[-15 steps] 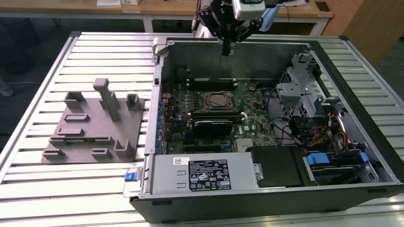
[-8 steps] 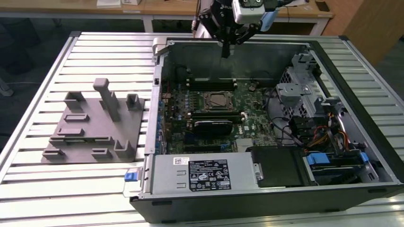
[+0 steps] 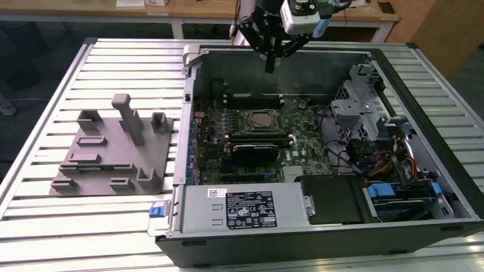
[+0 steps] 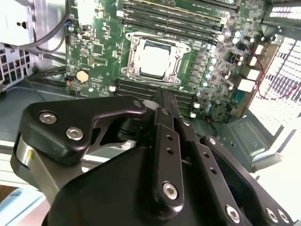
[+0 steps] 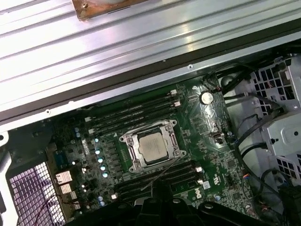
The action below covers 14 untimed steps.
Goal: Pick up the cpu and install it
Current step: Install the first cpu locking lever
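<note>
Hovering over the far side of an open case, a black gripper points two slim fingers straight down; they are clenched tip to tip with nothing between them. Reading the exterior view as a clock face, the gripper sits at twelve o'clock, and the case, lying on its side, spreads from the centre toward four o'clock on a slatted metal table. The cpu, a small silver square, rests inside the dark metal-framed socket on the green board, near the middle of the clock and at six o'clock from the fingertips, well apart from them. Black memory slots run just beside the socket on its twelve and six o'clock sides. A grey power supply with a label fills the case's near edge at six o'clock, and a drive cage with bundled cables stands at three o'clock. At nine o'clock, outside the case, a grey plastic fixture with upright posts lies on the table. In the second wrist view the gripper shows its closed fingers and black linkage in front, with the cpu beyond the tips, seated in the socket, and a coin battery off to one side on the board. In the first wrist view the cpu lies in the socket, between rows of memory slots, with the battery near the drive cage.
</note>
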Each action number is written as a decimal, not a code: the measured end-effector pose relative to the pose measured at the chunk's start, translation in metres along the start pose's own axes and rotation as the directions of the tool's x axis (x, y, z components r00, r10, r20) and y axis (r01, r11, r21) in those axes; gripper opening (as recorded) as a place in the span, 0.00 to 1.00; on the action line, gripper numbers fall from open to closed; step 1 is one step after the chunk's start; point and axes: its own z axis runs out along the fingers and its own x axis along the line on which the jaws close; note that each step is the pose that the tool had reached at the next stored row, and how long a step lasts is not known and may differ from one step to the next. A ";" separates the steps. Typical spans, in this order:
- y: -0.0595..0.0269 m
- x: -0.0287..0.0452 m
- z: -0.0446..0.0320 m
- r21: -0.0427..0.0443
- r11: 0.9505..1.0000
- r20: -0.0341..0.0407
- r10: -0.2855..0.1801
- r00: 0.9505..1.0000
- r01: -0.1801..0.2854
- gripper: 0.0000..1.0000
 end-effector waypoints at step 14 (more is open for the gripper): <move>0.0000 0.0004 0.0189 -0.004 0.989 0.000 -0.146 0.989 0.146 0.11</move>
